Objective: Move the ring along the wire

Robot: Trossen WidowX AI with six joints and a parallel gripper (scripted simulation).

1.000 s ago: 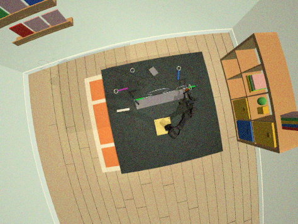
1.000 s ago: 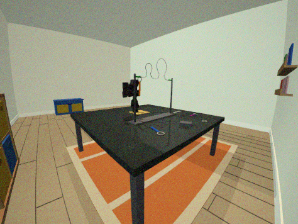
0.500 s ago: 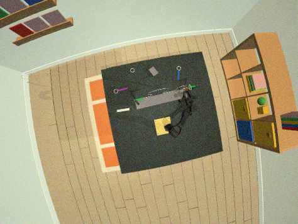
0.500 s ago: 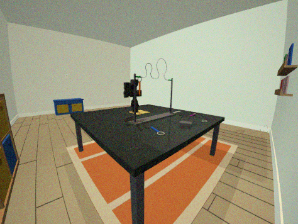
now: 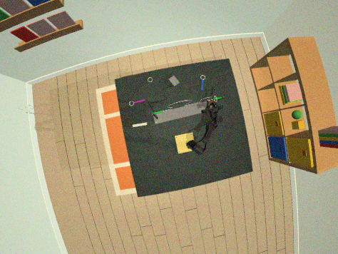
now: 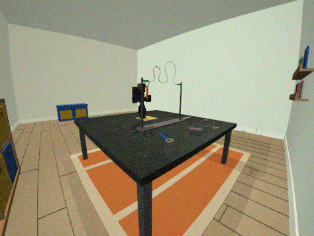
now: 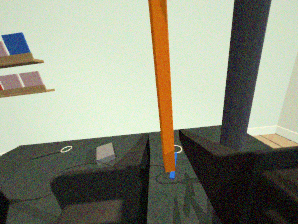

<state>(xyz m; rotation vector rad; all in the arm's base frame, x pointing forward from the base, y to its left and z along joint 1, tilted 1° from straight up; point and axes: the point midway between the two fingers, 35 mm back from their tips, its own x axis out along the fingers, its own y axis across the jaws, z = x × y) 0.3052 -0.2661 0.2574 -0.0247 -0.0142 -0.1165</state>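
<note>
We are seeing a thin pale ring (image 5: pixel 215 98) (image 6: pixel 147 84) hanging on the near green part (image 5: pixel 219 98) (image 6: pixel 145 81) of the wire, with its long, flat-sided orange handle (image 6: pixel 147 93) (image 7: pixel 162 90) pointing down, close to upright, beside the near post (image 6: pixel 142 106) (image 7: pixel 245 70).

We are counting one orange-handled ring, one wire (image 6: pixel 169 61), two green parts and two posts. Three more rings are lying on the black table (image 5: pixel 221 157) (image 6: pixel 109 132): one with a blue handle (image 5: pixel 202 85) (image 6: pixel 163 136) (image 7: pixel 172 175), one with a magenta handle (image 5: pixel 139 101) (image 6: pixel 203 121) and one pale ring (image 5: pixel 150 79) (image 6: pixel 215 127) (image 7: pixel 66 149). We are also finding one grey block (image 5: pixel 173 80) (image 6: pixel 195 128) (image 7: pixel 105 153) and one whitish strip (image 5: pixel 140 125) (image 6: pixel 187 117).

In the wrist view, the handle's lower end is showing in the gap of the gripper (image 5: pixel 212 104) (image 6: pixel 147 97) (image 7: pixel 163 135), slightly nearer the right finger. The jaws are standing partly open, about a third of the way, and gripping nothing. We are unable to tell whether the handle is reaching between the pads or standing just beyond them.

Farther out, the wire is looping toward the far green part (image 5: pixel 157 112) (image 6: pixel 179 84) at the far post (image 6: pixel 180 103). The arm (image 5: pixel 210 126) (image 6: pixel 142 109) is rising by a yellow plate (image 5: pixel 182 143) (image 6: pixel 152 118).
</note>
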